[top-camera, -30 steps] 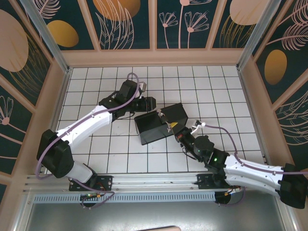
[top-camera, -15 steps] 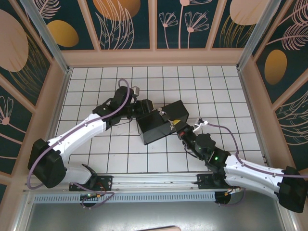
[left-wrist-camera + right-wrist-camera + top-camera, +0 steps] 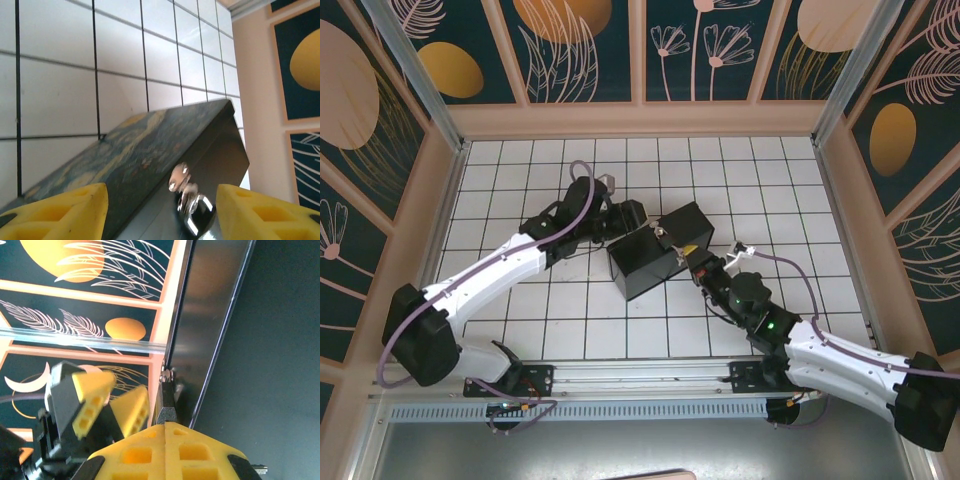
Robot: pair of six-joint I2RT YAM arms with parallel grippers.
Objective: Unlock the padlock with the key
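Note:
The dark painted box [image 3: 642, 266] lies mid-floor, and in the left wrist view its blue-and-yellow painted face [image 3: 125, 155] fills the foreground. A shiny padlock [image 3: 192, 209] hangs at the box's back edge, seen in the top view as a small silvery piece [image 3: 664, 236]. My left gripper [image 3: 636, 217] is at the box's far left corner, open, its yellow fingers [image 3: 60, 207] apart either side of the padlock. My right gripper [image 3: 694, 263] is at the box's right side, shut on the key [image 3: 166, 402]. The key's metal tip reaches a small silvery fitting on the box edge.
White tiled floor [image 3: 520, 170] inside a walled enclosure with painted panels [image 3: 580, 45]. The left gripper's yellow fingers [image 3: 131, 410] hang close to the left of the key in the right wrist view. An aluminium rail [image 3: 620, 378] runs along the near edge by the arm bases.
The box has turned and shifted a little toward the back. My left gripper closed in on its corner. My right gripper pushed forward with the key toward the box edge.

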